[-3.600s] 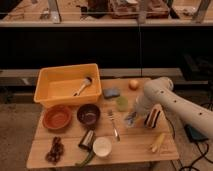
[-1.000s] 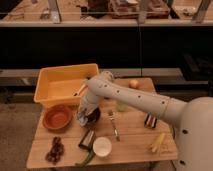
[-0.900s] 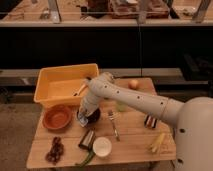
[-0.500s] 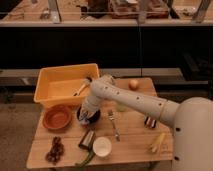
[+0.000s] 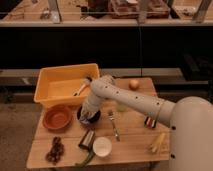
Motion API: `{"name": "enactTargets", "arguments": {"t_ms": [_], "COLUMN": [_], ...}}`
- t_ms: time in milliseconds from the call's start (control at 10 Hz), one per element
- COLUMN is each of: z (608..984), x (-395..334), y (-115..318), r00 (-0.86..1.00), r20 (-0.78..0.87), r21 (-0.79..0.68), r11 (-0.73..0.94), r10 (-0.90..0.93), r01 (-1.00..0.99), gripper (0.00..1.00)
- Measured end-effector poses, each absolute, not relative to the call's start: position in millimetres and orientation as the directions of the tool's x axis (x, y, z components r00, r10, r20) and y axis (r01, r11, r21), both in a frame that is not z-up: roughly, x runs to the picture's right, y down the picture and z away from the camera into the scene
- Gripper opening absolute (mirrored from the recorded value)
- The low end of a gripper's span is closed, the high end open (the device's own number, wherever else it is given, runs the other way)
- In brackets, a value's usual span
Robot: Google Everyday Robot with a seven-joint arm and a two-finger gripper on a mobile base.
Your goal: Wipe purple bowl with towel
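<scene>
1. The purple bowl point(image 5: 96, 115) sits on the wooden table point(image 5: 131, 134), just in front of the yellow bin point(image 5: 60, 85) and just beside the orange bowl point(image 5: 57, 117); the fork point(image 5: 114, 125) lies near its right side
2. It looks like a small, rigid dish with a smooth inner wall, probably light; I judge it will slide or tip under a sideways push, so wiping pressure is best sent down into the bowl's floor, not against the rim
3. The towel is soft and will bunch; a pale scrap at the tip of the arm point(image 5: 130, 100) inside the bowl may be it, though I cannot tell for sure; taken by a gathered fold, it would leave loose cloth to drag round the wall
4. The gripper point(image 5: 86, 118) is down inside the bowl, at the end of the arm reaching across from the right; it is clamped shut, but whether it touches the bowl's floor cannot be told
</scene>
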State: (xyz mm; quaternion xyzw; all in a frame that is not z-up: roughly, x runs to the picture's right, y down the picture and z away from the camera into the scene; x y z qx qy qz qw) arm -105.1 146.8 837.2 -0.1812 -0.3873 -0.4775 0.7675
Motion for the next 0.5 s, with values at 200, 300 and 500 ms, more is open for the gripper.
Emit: {"name": "enactTargets", "arguments": {"t_ms": [200, 300, 500], "z": [843, 845, 849], "x": [-90, -84, -77], "y": [147, 146, 143], "r00": [0.266, 0.277, 0.290], "r20": [0.770, 0.768, 0.763], "r21": [0.072, 0.065, 0.055], "r11": [0.494, 0.500, 0.504], "r10": [-0.580, -0.577, -0.578], "r01": [0.867, 0.863, 0.862], "gripper": [0.00, 0.00, 0.00]}}
